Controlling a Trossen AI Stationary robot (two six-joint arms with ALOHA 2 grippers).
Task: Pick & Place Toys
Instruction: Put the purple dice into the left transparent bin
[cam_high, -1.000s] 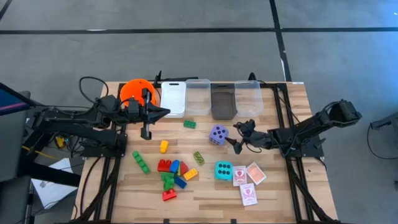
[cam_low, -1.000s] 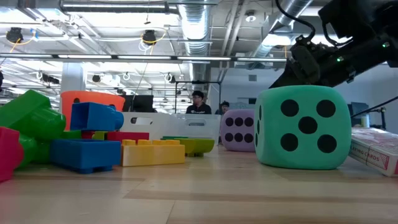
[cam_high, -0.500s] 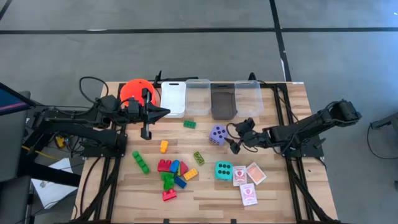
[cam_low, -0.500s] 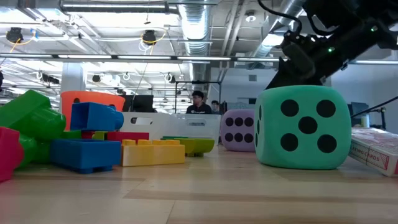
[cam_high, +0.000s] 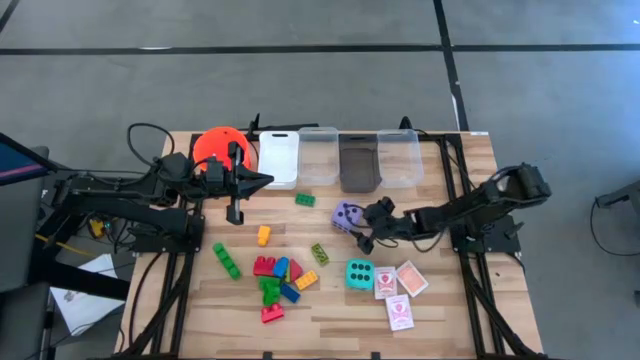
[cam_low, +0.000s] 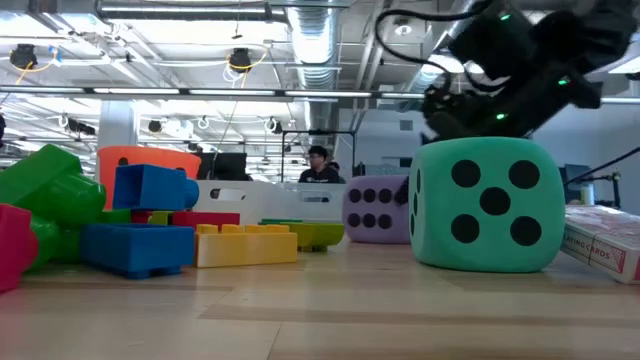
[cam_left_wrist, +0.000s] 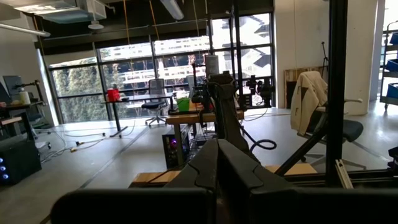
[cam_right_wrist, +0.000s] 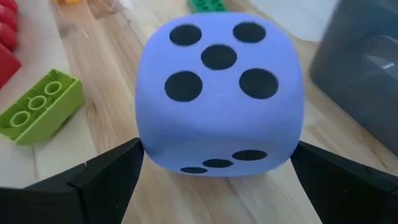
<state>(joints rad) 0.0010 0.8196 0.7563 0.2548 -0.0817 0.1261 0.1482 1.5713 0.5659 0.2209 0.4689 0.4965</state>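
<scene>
The purple die (cam_high: 347, 213) sits on the table near the middle, seen close up in the right wrist view (cam_right_wrist: 217, 93). My right gripper (cam_high: 358, 226) is open and slants down at it from the table's right, one finger on each side. The teal die (cam_high: 359, 274), the red-and-white cards (cam_high: 400, 290), a pile of bricks (cam_high: 278, 280) and loose green (cam_high: 304, 199), yellow (cam_high: 264, 235) and lime (cam_high: 319, 253) bricks lie on the wood. My left gripper (cam_high: 268, 180) hangs shut above the far left, by the orange bucket (cam_high: 218, 145). My right gripper has its two fingers (cam_right_wrist: 112, 174) close beside the purple die's two opposite side faces (cam_right_wrist: 149, 143). I cannot tell whether they touch it. The die rests on the table on its bottom face.
A white bin (cam_high: 279, 157), two clear bins (cam_high: 320, 155) and a dark bin (cam_high: 357, 163) stand in a row along the far edge. The lime brick (cam_right_wrist: 37, 109) lies to the near left of the purple die. People sit in the room behind the table.
My right gripper has moved toward the table's left and down to the purple die, tipping further downward and staying open; its fingers now flank the die. The die has shifted slightly toward the left.
</scene>
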